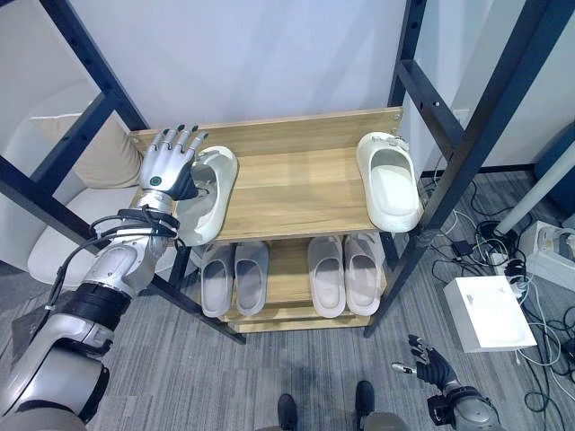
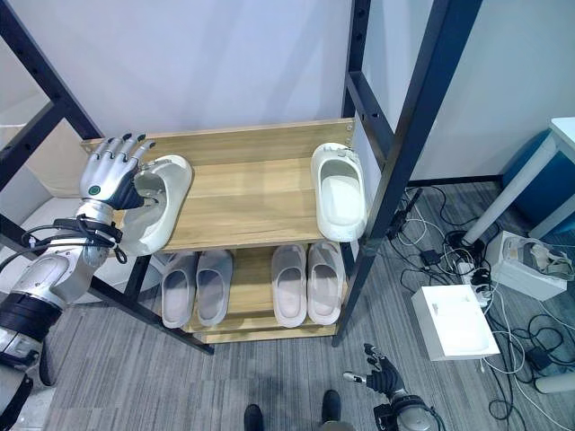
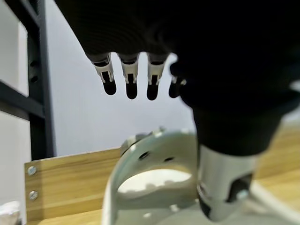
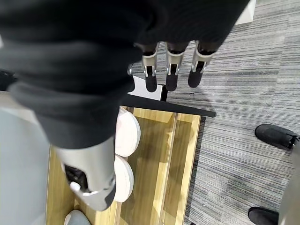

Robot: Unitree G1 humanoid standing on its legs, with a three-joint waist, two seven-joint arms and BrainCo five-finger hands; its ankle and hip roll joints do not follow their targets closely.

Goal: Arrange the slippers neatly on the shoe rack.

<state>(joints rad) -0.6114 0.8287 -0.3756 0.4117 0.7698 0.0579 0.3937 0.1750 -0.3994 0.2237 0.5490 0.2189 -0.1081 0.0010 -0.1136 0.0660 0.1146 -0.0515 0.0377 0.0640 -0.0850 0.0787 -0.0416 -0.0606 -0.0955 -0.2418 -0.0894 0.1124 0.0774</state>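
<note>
1. A white slipper (image 1: 208,203) is lying at the left end of the shoe rack's (image 1: 296,189) top shelf, its heel end hanging over the front edge. The left hand (image 1: 167,167) is being held over its outer side, fingers straight and spread, thumb down beside the strap; nothing is being gripped.
2. A matching white slipper (image 1: 390,180) is lying at the right end of the same shelf, well apart from the first.
3. The step in hand is judged to be the placing or nudging of the left slipper. The next move is judged to call for it being pushed back onto the shelf and brought beside its partner.
4. Counted: two white slippers are resting on top; four grey slippers (image 1: 289,273) are sitting as two pairs on the lower shelf.
5. The right hand (image 2: 380,375) is hanging low over the grey floor (image 2: 269,386), fingers relaxed and empty.
6. A white box (image 2: 454,321) is lying on the floor right of the rack.
</note>
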